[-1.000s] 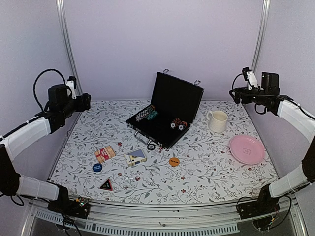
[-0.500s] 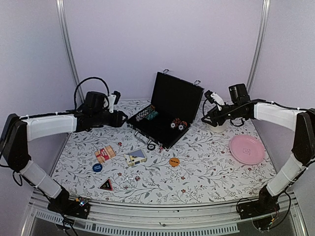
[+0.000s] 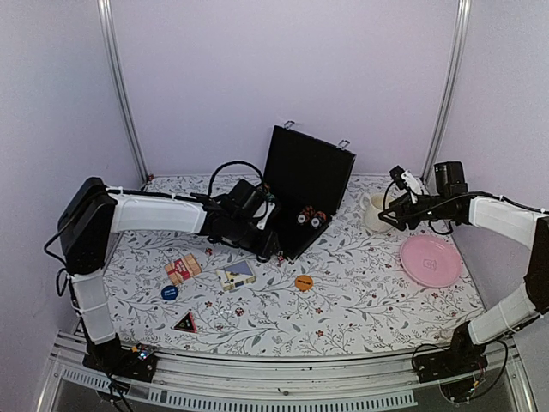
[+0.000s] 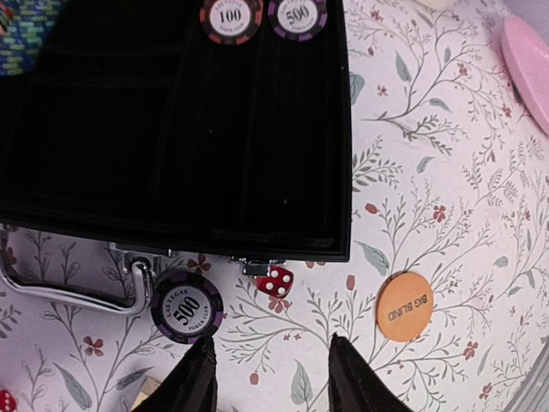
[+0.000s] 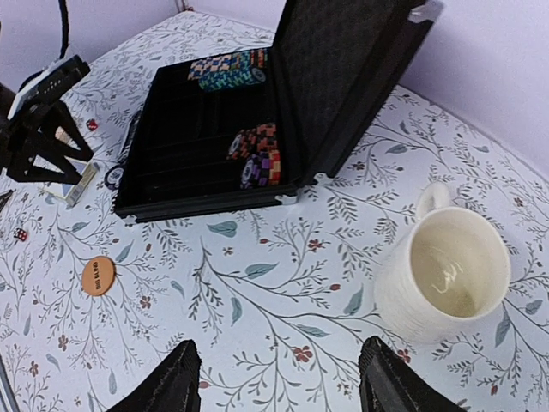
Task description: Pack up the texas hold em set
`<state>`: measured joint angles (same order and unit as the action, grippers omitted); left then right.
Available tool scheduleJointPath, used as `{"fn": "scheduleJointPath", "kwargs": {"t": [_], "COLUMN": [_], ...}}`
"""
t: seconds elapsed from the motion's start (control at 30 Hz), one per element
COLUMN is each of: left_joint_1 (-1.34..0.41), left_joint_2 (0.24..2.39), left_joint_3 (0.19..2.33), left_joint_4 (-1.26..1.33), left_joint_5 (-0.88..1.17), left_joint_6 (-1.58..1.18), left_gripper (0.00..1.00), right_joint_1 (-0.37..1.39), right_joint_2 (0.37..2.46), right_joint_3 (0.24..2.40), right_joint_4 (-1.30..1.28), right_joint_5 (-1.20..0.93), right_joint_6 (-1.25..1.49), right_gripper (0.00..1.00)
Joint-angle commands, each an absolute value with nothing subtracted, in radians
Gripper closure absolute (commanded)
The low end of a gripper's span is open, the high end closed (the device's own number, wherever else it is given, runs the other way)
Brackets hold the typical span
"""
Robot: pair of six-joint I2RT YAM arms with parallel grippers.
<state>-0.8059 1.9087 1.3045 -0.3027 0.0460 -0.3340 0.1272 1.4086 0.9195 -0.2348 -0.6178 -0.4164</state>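
The black briefcase stands open at the table's middle back, with striped chips in its tray. My left gripper is open and empty over the case's front edge. In the left wrist view its fingers hover above a loose 500 chip, a red die and the silver handle. The orange button lies to the right. Two card decks, a blue button and the triangle token lie front left. My right gripper is open and empty beside the mug.
The cream mug stands right of the case, close to my right gripper. The pink plate lies at the right. More red dice lie left of the case. Metal posts and walls frame the back.
Both arms came down from raised positions at the sides. The left one swung right to the case's front edge; the right one moved in towards the case, then back beside the mug.
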Motion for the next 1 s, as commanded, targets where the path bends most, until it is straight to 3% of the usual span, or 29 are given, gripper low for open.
{"fn": "scheduleJointPath", "kwargs": {"t": [0.0, 0.23, 0.5, 0.97], "left_joint_1": [-0.829, -0.848, -0.843, -0.840], "left_joint_2": [1.987, 2.084, 2.166, 2.224], "left_joint_3": [1.378, 1.478, 1.578, 1.618], "left_joint_4": [-0.424, -0.551, -0.581, -0.695], "left_joint_5": [-0.024, -0.173, -0.179, -0.254], "left_joint_6": [-0.460, -0.587, -0.597, -0.610], "left_gripper": [0.56, 0.58, 0.51, 0.53], "right_joint_1": [0.082, 0.077, 0.077, 0.077], "right_joint_2": [1.380, 1.398, 1.418, 1.464], "right_joint_3": [0.896, 0.898, 0.899, 0.922], "right_joint_4": [-0.175, -0.167, -0.182, -0.224], "right_joint_5": [-0.655, -0.679, -0.690, -0.714], "right_joint_6": [-0.425, -0.440, -0.454, -0.478], "right_gripper": [0.42, 0.42, 0.42, 0.42]}}
